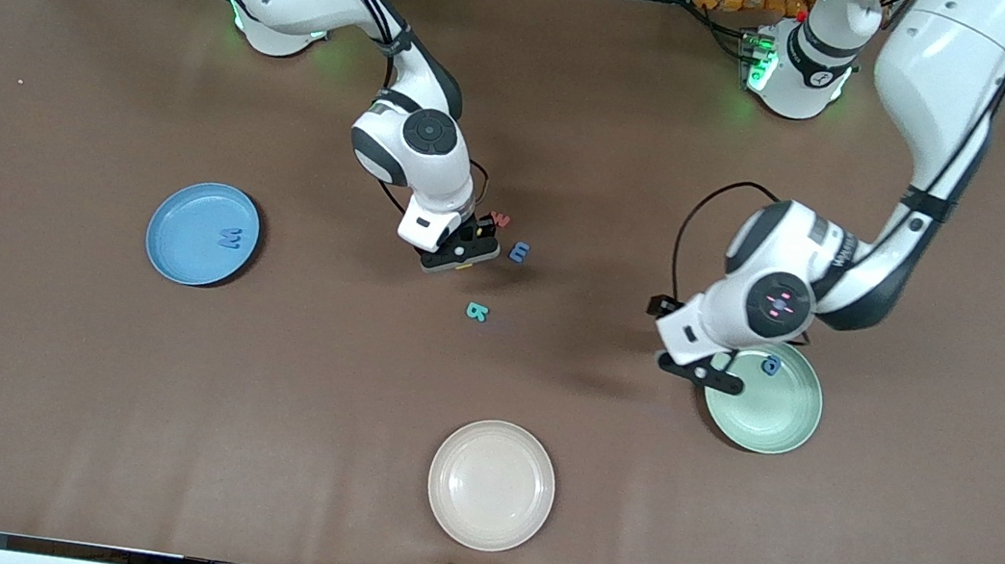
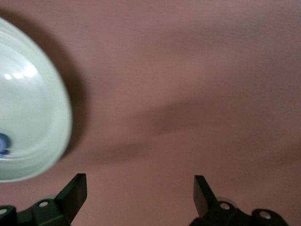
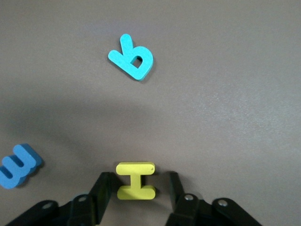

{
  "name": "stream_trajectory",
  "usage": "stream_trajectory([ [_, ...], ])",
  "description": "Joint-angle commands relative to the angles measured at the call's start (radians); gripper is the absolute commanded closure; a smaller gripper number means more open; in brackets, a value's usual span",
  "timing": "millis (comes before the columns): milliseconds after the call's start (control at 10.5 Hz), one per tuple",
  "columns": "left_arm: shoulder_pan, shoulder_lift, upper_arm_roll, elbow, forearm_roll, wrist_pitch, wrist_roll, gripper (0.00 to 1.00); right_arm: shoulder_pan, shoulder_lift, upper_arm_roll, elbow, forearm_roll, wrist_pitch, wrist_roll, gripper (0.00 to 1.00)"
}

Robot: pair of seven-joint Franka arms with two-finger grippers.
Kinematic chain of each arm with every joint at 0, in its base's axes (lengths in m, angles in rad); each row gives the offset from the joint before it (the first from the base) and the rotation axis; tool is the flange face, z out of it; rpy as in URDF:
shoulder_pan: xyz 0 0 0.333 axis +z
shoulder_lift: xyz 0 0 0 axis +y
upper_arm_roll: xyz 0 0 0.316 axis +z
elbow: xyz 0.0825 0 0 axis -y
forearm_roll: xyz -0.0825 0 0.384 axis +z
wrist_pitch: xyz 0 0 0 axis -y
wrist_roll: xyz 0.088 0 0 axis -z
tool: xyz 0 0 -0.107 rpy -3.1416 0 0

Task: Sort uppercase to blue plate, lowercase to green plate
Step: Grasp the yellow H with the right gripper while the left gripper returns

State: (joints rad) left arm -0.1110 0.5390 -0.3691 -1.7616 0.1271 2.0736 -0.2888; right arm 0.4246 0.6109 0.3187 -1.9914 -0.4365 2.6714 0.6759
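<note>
Two grippers are mine, and both are over the brown table (image 1: 57, 418). My right gripper (image 3: 136, 188) is down at the tabletop near the middle, its black fingers (image 3: 104, 190) set on either side of the yellow H (image 3: 135, 181). The H lies flat between them; a thin gap shows on each side, so I cannot tell whether they have hold of it yet. Close by lie the teal R-shaped letter (image 3: 131, 57), nearer to the front camera, and the blue three-pronged letter (image 3: 18, 165), just beside my gripper toward the left arm's end. A small red letter (image 1: 499, 219) sits next to the gripper too, farther from the front camera.

My left gripper (image 2: 140, 190) hangs with its fingers spread wide and nothing between them, above bare table at the rim of the green plate (image 1: 780, 425). On that plate rests the blue rounded letter (image 1: 771, 364).

Toward the right arm's end sits the blue plate (image 1: 176, 254), with a blue W-shaped letter (image 1: 230, 237) lying on it. The cream plate (image 1: 490, 484) stands nearest the front camera, between the other two plates.
</note>
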Motion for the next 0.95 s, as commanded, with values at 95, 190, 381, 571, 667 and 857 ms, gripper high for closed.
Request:
stream_trajectory([
  [95, -0.068, -0.022, 0.007, -0.013, -0.009, -0.016, -0.108, 0.0, 0.008, 0.021, -0.015, 0.016, -0.041, 0.007, 0.028, 0.63],
  [190, -0.073, -0.024, 0.001, -0.015, -0.009, -0.016, -0.119, 0.0, 0.008, 0.021, -0.015, 0.016, -0.041, 0.007, 0.03, 0.68],
  [381, -0.073, -0.025, -0.008, -0.013, -0.01, -0.016, -0.128, 0.0, 0.008, 0.021, -0.015, 0.016, -0.039, 0.007, 0.028, 0.78],
  [571, -0.075, -0.025, -0.028, -0.013, -0.02, -0.016, -0.138, 0.0, 0.006, 0.018, -0.021, 0.017, -0.039, 0.004, 0.021, 0.8],
  [667, -0.076, -0.024, -0.028, -0.016, -0.02, -0.016, -0.144, 0.0, -0.001, 0.009, -0.024, 0.017, -0.039, -0.001, 0.008, 0.8],
  [857, -0.097, -0.024, -0.034, -0.015, -0.02, -0.016, -0.177, 0.0, -0.019, -0.028, -0.064, 0.016, -0.033, -0.011, -0.114, 0.83],
])
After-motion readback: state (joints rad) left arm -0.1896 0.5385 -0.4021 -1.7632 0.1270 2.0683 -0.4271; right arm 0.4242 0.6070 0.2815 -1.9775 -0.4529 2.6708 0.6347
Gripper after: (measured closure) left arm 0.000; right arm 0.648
